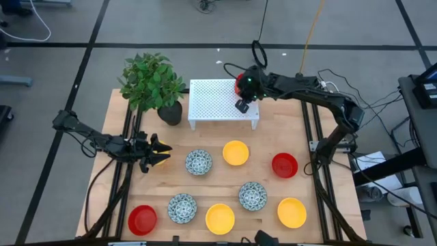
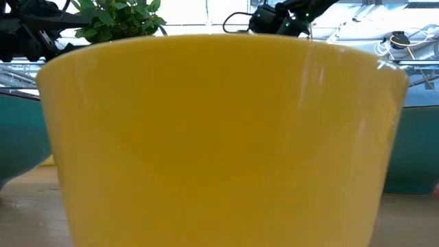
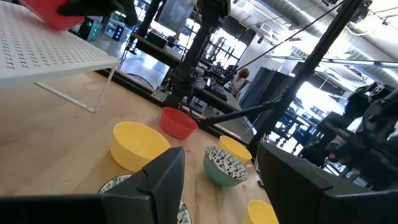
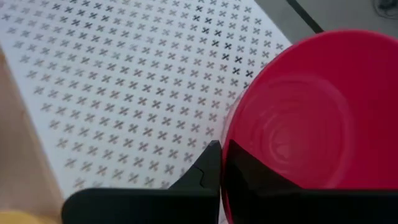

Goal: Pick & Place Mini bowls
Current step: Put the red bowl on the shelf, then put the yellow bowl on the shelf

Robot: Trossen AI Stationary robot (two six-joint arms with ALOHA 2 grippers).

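Observation:
My right gripper (image 1: 244, 87) is over the far right corner of the white perforated rack (image 1: 218, 101), shut on a glossy red mini bowl (image 1: 240, 82). Nine more mini bowls stand on the wooden table: speckled ones (image 1: 199, 162), (image 1: 252, 195), (image 1: 182, 208), yellow ones (image 1: 235, 152), (image 1: 220, 218), (image 1: 292, 212), red ones (image 1: 285, 165), (image 1: 142, 219). My left gripper (image 1: 160, 154) hangs open near the table's left side, left of the nearest speckled bowl and touching nothing. A yellow bowl (image 2: 219, 137) fills the low view. My right gripper (image 4: 222, 158) holds the red bowl by its rim (image 4: 225, 140), pinched with one finger (image 4: 249, 177) inside the bowl and the other (image 4: 208, 168) outside. The bowl sits open side up over the rack (image 4: 124, 81). Whether its base rests on the rack, I cannot tell.
A potted plant (image 1: 151, 82) in a black pot (image 1: 170, 111) stands left of the rack at the table's far left. Dark frame rails run along the table's left (image 1: 126, 184) and right (image 1: 321, 184) sides. Bare wood shows between the rack and the bowls.

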